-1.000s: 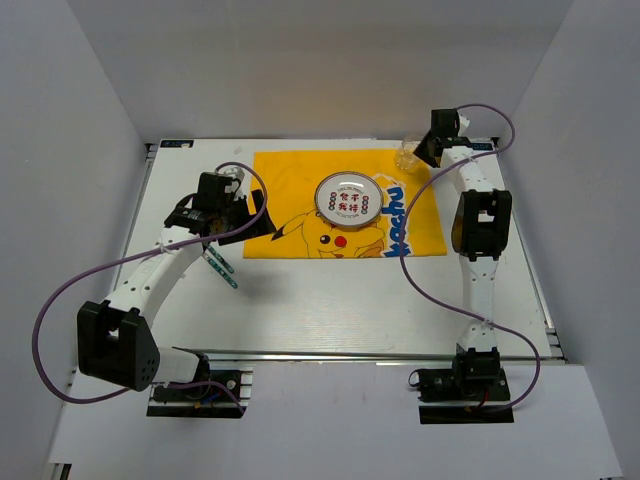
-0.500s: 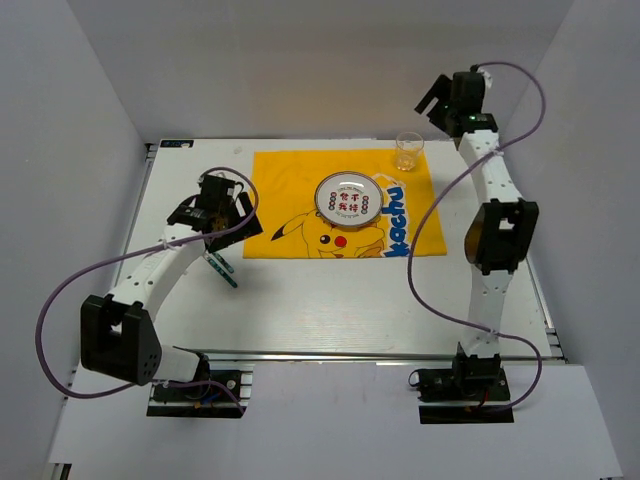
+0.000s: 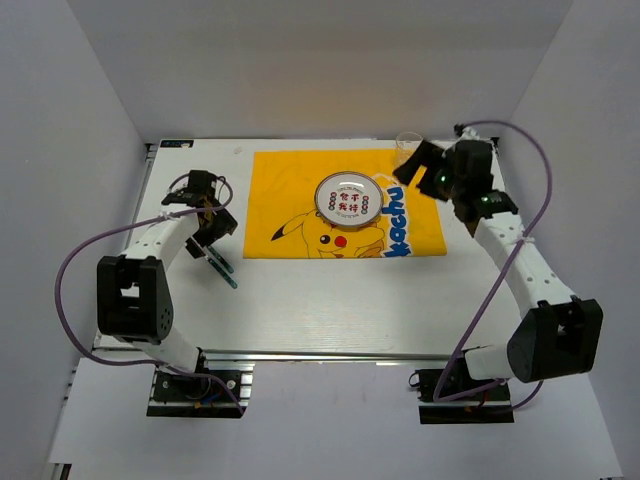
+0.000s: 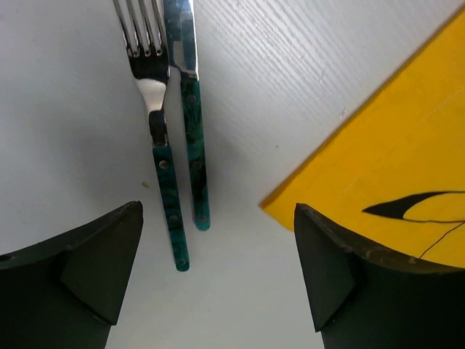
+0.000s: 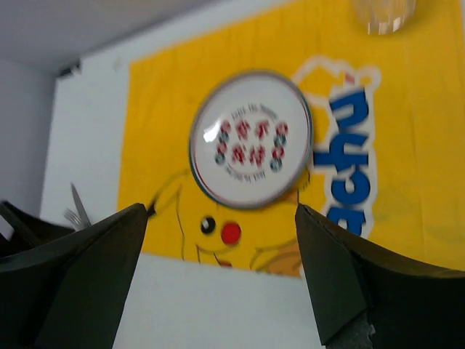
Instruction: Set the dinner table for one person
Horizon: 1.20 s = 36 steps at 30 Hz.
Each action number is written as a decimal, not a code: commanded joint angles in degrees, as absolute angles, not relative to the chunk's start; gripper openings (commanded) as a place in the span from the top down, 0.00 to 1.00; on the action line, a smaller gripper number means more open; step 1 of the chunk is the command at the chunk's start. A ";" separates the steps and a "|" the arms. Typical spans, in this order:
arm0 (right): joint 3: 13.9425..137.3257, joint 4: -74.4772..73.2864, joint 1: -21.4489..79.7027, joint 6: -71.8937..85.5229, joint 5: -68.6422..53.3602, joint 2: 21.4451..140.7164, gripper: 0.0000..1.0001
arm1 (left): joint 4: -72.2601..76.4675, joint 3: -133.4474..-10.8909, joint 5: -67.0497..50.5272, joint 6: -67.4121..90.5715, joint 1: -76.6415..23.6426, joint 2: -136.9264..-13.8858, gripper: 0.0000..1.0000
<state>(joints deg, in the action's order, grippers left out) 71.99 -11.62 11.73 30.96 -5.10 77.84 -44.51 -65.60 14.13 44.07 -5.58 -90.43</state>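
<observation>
The white dinner table (image 3: 330, 300) carries a yellow cartoon placemat (image 3: 290, 195) with a round patterned plate (image 3: 345, 200) at its middle. A clear glass (image 3: 405, 143) stands at the mat's far right corner, partly behind my right gripper (image 3: 412, 172). That gripper hangs open and empty over the mat's right side. In the right wrist view the plate (image 5: 251, 138) and glass (image 5: 383, 14) lie ahead. A green-handled fork (image 4: 156, 109) and knife (image 4: 190, 109) lie side by side on the table left of the mat. My left gripper (image 4: 218, 269) is open and empty just behind their handles.
A metal rail (image 3: 330, 355) runs along the table's near edge, with both arm bases below it. White walls close in the left, right and far sides. Purple cables loop from both arms.
The right gripper opened wider and rose. The left arm drew back to the left, away from the mat.
</observation>
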 commanded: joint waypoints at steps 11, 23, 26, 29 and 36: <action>61.61 -11.87 13.80 28.30 -10.73 67.86 0.12 | -37.97 -68.64 12.39 47.03 -2.99 -99.57 0.06; 60.03 -12.83 13.80 28.21 -10.02 64.78 0.12 | -37.62 -71.81 12.65 47.02 -2.99 -104.76 0.06; 60.55 -13.27 13.80 27.86 -9.67 64.60 0.12 | -37.97 -71.11 12.39 47.55 -2.99 -105.38 0.07; 60.82 -13.71 13.89 27.69 -9.40 64.69 0.12 | -37.62 -69.79 12.57 47.99 -2.99 -104.94 0.07; 60.29 -13.45 13.80 27.95 -9.93 64.51 0.12 | -36.83 -68.91 12.48 48.16 -2.99 -105.73 0.17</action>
